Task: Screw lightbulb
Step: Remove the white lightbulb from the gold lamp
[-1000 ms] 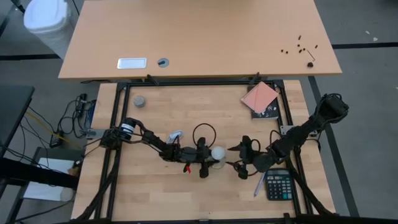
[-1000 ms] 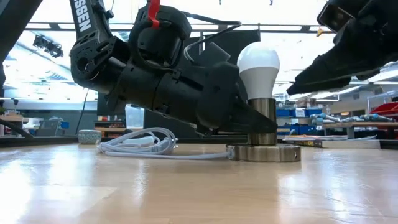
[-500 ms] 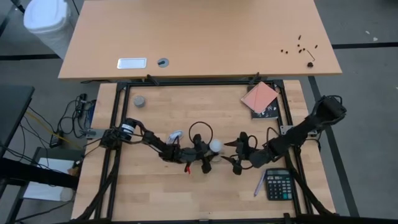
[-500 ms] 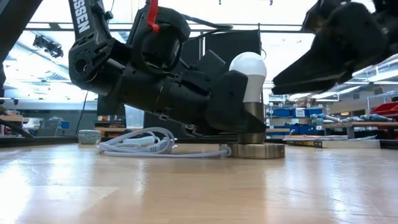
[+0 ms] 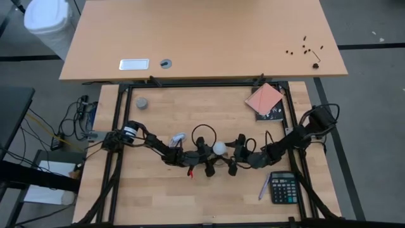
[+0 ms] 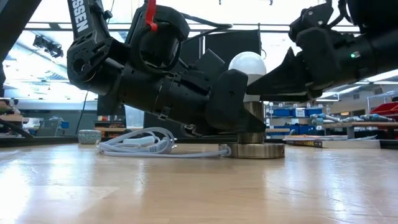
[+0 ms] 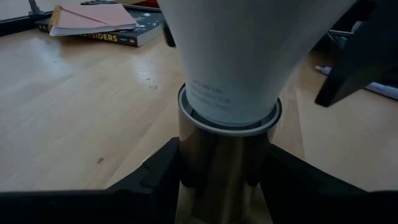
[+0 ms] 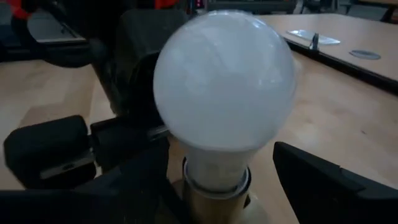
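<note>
left claw [image 7: 227, 180] pinches the smooth metal socket stem [image 7: 221, 165], one matte black finger on each side; right claw [image 8: 214, 168] is spread about the lightbulb [image 8: 224, 87], its fingers [image 8: 329, 180] apart from the glass on both sides. the pale wood-grain desk [image 5: 158, 196] carries both near its middle, under a larger tan table [image 5: 202, 38] past the far edge. an orange-covered book [image 5: 264, 99] lies by the far right corner, a dark calculator [image 5: 284, 188] by the near right. the lightbulb, frosted white and pear-shaped, stands upright in the stem on a round brushed-metal base [image 6: 252, 150], with a coiled white cable [image 6: 140, 144] beside it. shelves and ceiling lights fill the room behind.
</note>
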